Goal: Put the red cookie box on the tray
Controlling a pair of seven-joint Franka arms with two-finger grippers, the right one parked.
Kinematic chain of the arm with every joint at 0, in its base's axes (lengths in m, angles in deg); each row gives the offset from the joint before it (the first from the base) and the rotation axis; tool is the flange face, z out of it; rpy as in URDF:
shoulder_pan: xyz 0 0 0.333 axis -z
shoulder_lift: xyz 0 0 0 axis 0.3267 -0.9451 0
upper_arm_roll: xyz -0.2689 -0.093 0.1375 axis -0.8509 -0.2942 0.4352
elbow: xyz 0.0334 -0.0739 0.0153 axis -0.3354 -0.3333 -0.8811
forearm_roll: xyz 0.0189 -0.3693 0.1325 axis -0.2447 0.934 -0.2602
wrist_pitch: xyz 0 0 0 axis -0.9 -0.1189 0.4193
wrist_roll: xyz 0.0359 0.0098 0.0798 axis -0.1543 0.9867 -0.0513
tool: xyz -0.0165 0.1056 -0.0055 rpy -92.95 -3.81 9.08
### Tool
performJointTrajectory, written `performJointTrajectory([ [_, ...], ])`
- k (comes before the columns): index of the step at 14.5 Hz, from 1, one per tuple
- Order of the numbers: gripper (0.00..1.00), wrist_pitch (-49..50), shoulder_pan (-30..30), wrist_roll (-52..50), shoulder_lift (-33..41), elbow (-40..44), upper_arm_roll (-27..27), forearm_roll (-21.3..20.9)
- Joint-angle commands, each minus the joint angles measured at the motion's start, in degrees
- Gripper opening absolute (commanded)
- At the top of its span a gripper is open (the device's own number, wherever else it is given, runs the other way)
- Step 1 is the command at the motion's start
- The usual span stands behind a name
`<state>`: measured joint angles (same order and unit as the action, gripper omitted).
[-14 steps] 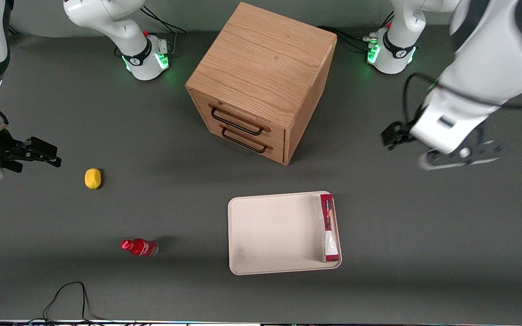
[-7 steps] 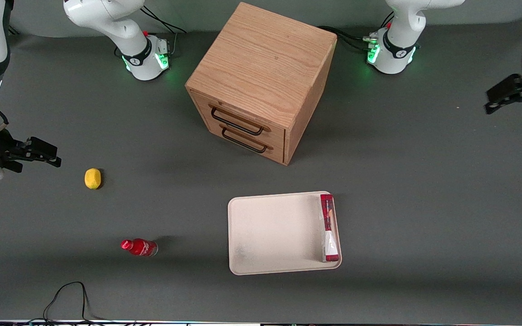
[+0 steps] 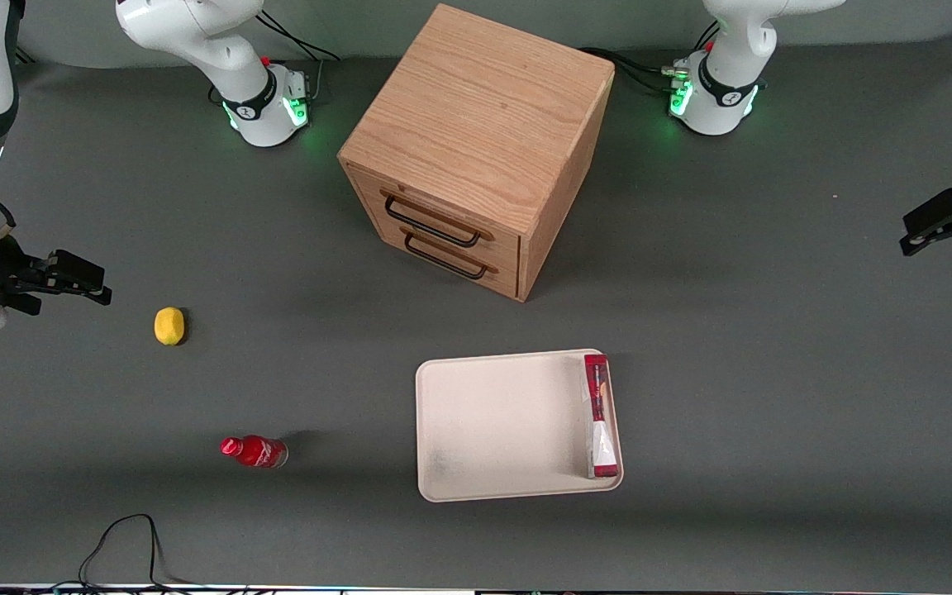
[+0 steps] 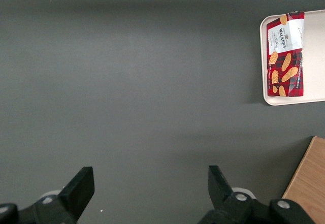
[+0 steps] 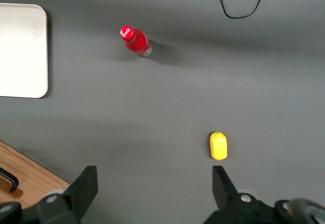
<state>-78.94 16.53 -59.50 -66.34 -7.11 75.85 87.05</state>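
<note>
Front view: one red cookie box lies in one tray, along its working-arm edge; the end effector, fingers spread, hangs well apart above bare bench.

The red cookie box has golden cookie pictures and a white part. The tray is cream. The black gripper hangs high over grey table.

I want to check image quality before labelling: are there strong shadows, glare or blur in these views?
Front view: soft, even light; the wooden cabinet casts a faint shadow on the table, green base lights glow, the open gripper at the working arm's end looks sharp. Left wrist view: the red cookie box on the tray is crisp, without glare.
</note>
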Motion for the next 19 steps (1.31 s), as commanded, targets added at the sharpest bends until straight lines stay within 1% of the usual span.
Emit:
performJointTrajectory([
  [1, 1.00, -2.13, 7.42, -0.63, 3.72, -4.40, 6.73, -0.24],
  [2, 1.00, -1.60, 9.12, -1.06, 3.80, -4.31, 8.77, -0.07],
  [4, 1.00, -1.25, 9.22, -2.12, 3.63, -3.70, 8.53, -0.06],
  [5, 1.00, -0.81, 9.13, -3.69, 3.45, -3.26, 7.49, -0.06],
  [7, 1.00, -0.37, 5.99, -5.20, 3.36, -2.12, 3.19, -0.24],
  [8, 1.00, -0.02, 5.10, -5.29, 3.28, -1.41, 2.47, -0.15],
  [14, 1.00, 2.88, 5.00, -4.94, 3.45, -1.14, 2.64, 0.73],
  [16, 1.00, 3.06, 5.00, -5.11, 3.45, -1.14, 2.82, 3.44],
  [19, 1.00, 3.23, 5.00, -5.11, 3.45, -1.14, 2.82, 3.45],
])
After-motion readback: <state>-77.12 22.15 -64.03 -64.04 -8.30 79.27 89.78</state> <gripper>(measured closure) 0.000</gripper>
